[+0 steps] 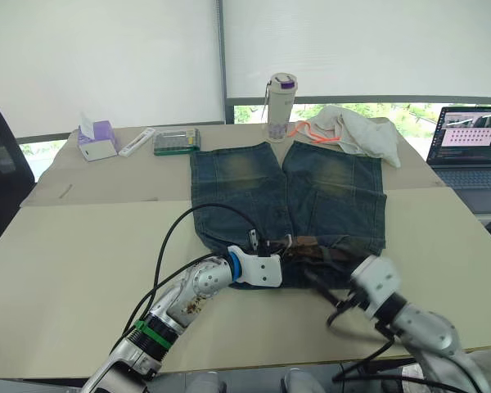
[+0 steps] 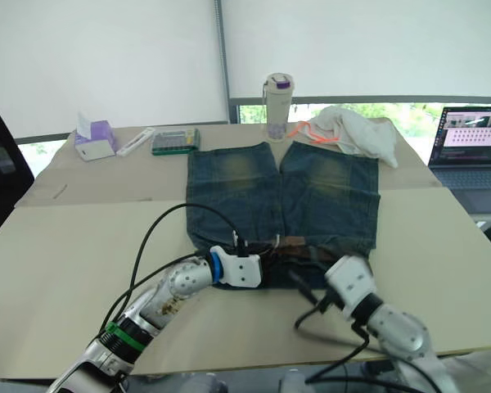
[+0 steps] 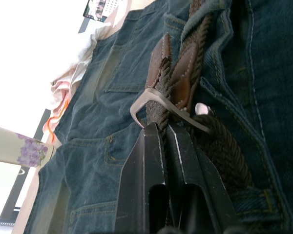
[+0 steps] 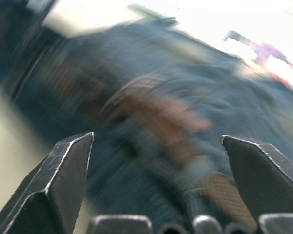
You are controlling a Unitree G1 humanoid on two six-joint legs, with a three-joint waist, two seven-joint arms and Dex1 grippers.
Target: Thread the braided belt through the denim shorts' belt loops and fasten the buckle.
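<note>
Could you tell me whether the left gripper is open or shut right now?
Shut: the left gripper has its two black fingers pressed together on the belt at the buckle.

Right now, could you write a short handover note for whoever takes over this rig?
Left gripper: shut on the braided belt right at the buckle, at the waistband of the denim shorts.
Right gripper: open, empty, just off the waistband.
Done: the belt lies along the waistband; how many belt loops it passes cannot be told.
Left: fasten the buckle.
</note>
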